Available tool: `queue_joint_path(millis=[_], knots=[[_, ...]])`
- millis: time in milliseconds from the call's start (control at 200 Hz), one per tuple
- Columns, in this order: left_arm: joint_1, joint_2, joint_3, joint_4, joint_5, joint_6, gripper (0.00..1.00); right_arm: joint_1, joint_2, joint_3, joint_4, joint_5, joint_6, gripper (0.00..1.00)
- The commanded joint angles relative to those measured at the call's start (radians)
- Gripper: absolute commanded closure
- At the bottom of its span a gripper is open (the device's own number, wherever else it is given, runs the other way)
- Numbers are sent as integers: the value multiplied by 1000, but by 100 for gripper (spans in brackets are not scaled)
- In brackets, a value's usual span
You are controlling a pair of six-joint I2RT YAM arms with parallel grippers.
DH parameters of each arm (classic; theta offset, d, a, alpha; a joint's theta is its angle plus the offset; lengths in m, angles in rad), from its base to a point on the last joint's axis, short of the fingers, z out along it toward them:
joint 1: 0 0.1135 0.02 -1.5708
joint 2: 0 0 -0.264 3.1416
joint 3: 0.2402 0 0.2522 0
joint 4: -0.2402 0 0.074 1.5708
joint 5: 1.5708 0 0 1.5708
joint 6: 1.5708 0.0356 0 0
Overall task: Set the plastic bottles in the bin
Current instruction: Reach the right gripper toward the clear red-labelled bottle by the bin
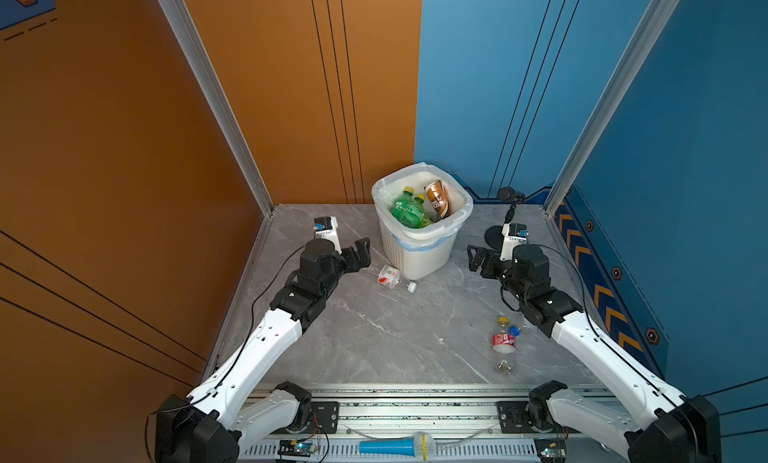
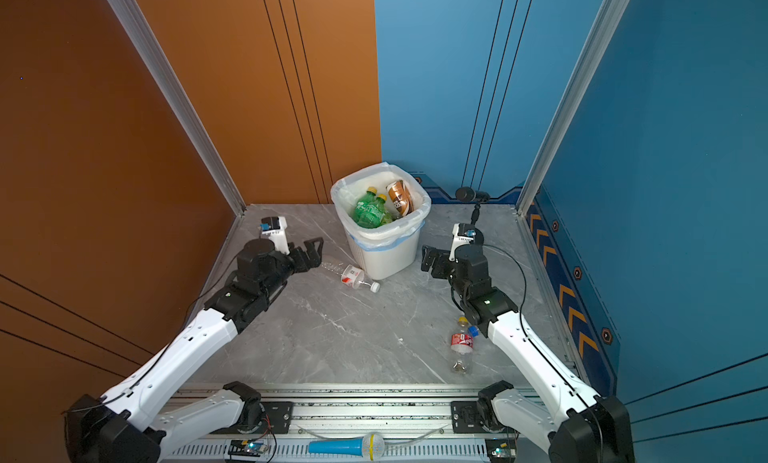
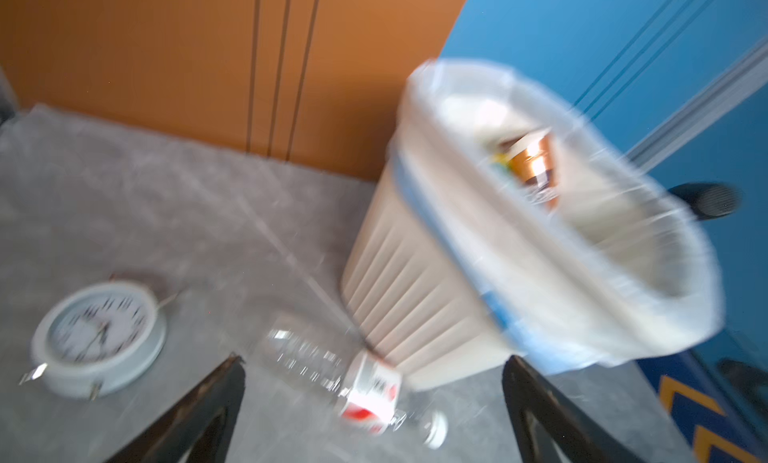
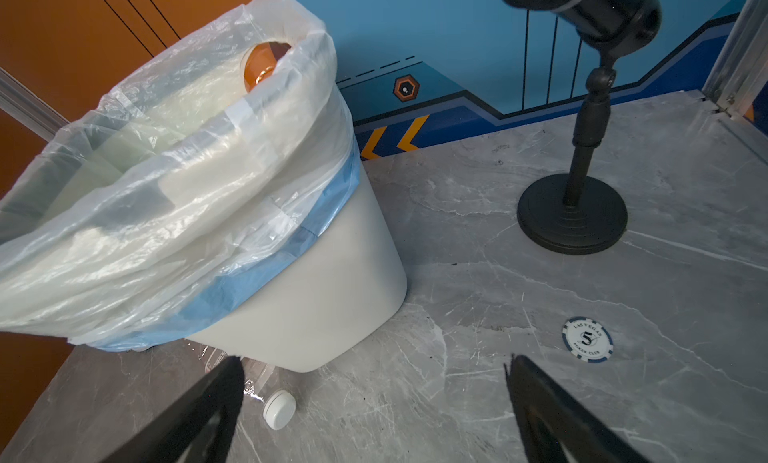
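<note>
The left gripper (image 1: 360, 252) is hanging wide open and empty, high above the bench and well short of a clear white-capped bottle (image 2: 350, 275). That bottle is lying on its side on the bench (image 1: 374, 336) at the foot of the bin (image 1: 415, 253); whether it is touching the wall I cannot tell. Its long axis is running slantwise, base toward the left gripper and cap pointing toward the middle of the bench, so the left arm is sitting nearer. A grasp across the body looks like the move to make, with the jaws turned across that axis. The bin wall is crowding one side of the bottle, while the side toward the front edge is lying open.

The right gripper (image 1: 478, 259) is also standing open with nothing in it, beside the bin on its other side. A red-labelled bottle (image 1: 503, 344) is lying near the right forearm, toward the front right corner, cap pointing to the far edge. Two green bottles (image 1: 405, 209) and a brown-labelled can (image 1: 438, 199) are resting inside the bin at the far edge. An alarm clock (image 3: 99, 338), a black stand (image 4: 572, 220) and a poker chip (image 4: 587, 339) are sitting clear of both paths
</note>
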Motion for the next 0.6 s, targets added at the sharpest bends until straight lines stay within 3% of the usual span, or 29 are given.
queue_joint_path(millis=[0,195,386,591], knots=[[25,-92,-102,-21,-41,-77,2,24,25,47,12,-22,4,0],[47,-176,-141,-59,-76,-66,2,108,55,109,-22,13,-47,0],[82,-220,-197,-77,-110,-101,2,303,115,191,-43,87,-128,0],[161,-318,-282,-91,-109,-164,2,511,317,332,-105,111,-232,0]])
